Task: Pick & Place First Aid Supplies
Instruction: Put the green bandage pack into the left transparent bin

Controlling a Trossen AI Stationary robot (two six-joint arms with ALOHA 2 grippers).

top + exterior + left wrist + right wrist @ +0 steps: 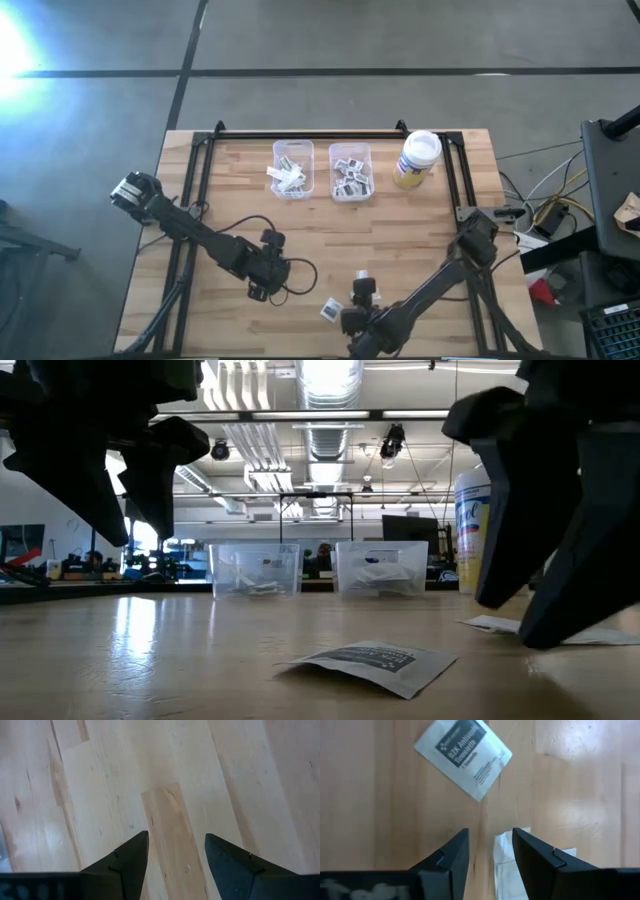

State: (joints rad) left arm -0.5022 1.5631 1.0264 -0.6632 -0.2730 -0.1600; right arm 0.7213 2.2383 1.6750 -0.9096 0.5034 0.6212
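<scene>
A square white packet with dark print [462,757] lies flat on the wooden table [420,230], near the front edge [330,310] [370,660]. A second, pale packet [506,854] lies on the table right by my right gripper [490,837] [352,305], which hangs low and open over it. One of its fingers hides part of the packet. In the low view that packet [498,624] shows beside the dark fingers. My left gripper [176,840] [268,288] hangs open over bare wood at the front left, with nothing between its fingers. My right gripper slants down over the pale packet's edge [504,845], which shows in the gap between its open fingers and runs under one finger [535,865]. I cannot tell whether a fingertip touches it. The packet lies flat on the table.
Two clear bins [293,168] [350,172] holding several packets stand side by side at the table's far middle. A white-lidded yellowish jar [417,158] stands to their right. Black rails [330,135] frame the table. Cables [300,270] trail by the left arm.
</scene>
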